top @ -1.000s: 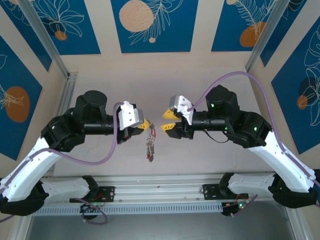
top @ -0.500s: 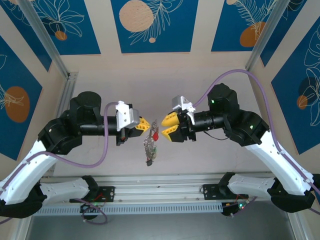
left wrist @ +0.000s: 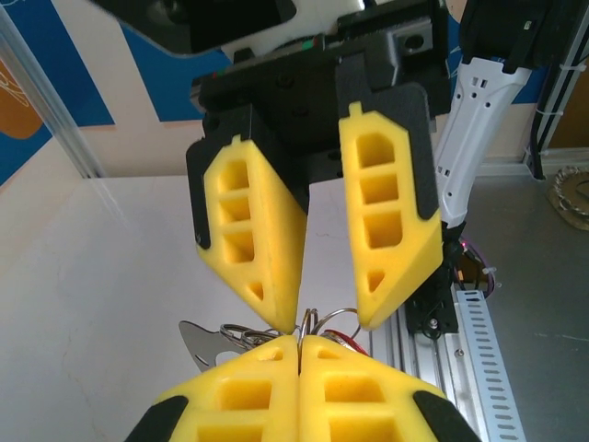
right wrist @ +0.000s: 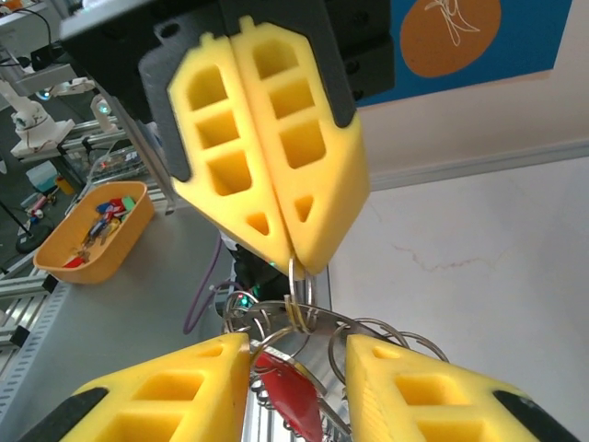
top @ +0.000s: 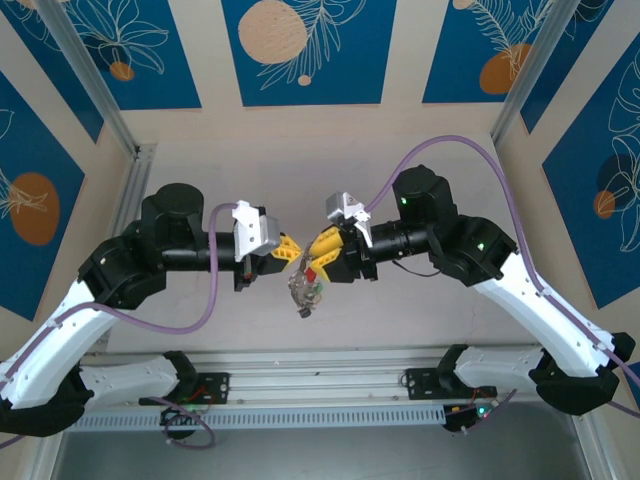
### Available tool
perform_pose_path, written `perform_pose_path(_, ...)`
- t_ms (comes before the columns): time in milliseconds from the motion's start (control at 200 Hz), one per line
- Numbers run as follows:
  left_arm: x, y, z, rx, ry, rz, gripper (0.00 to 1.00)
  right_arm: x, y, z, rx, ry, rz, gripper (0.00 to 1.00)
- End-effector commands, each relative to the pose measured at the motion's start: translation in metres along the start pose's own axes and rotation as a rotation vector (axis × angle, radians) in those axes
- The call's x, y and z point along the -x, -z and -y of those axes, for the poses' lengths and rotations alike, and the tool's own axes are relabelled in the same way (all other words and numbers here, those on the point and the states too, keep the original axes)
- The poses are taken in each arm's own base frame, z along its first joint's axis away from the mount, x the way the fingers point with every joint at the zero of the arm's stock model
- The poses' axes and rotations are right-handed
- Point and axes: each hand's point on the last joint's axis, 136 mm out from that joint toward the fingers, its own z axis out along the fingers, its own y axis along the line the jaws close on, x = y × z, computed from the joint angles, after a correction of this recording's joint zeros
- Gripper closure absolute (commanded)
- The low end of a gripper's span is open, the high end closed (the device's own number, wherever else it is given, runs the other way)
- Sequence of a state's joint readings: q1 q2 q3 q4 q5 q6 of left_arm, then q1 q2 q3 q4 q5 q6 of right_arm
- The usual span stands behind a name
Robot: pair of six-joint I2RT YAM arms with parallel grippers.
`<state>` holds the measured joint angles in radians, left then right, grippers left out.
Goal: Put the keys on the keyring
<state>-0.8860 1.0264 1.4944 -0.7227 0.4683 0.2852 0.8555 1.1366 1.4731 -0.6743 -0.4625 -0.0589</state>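
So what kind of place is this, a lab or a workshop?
Probably a robotics lab cell: aluminium frame posts and blue leaf-print panels enclose the table, and the right wrist view catches an orange bin of small parts on a grey bench beyond.

top external: overhead, far | wrists: close, facing each other | shared: fingers (left wrist: 386, 221)
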Motion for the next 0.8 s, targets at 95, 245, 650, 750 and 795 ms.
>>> perform_pose_path(95,0.024,0.011,0.005,-0.009,-0.023,0.103,1.00,0.006,0.004,0.002,-0.048,0.023,0.003,0.75)
perform_pose_path(245,0.025,0.011,0.005,-0.009,-0.017,0.111,1.00,0.006,0.005,0.002,-0.058,0.033,0.008,0.94)
perform_pose_path(650,0.045,0.010,-0.018,0.101,0.079,0.282,1.00,0.005,0.004,0.008,-0.163,0.127,0.011,0.97)
perform_pose_path(750,0.047,0.012,-0.024,0.141,0.094,0.300,1.00,0.004,0.002,0.007,-0.180,0.154,0.007,0.97)
perform_pose_path(795,0.047,0.012,-0.026,0.149,0.098,0.299,1.00,0.005,0.001,0.005,-0.187,0.170,0.008,0.96)
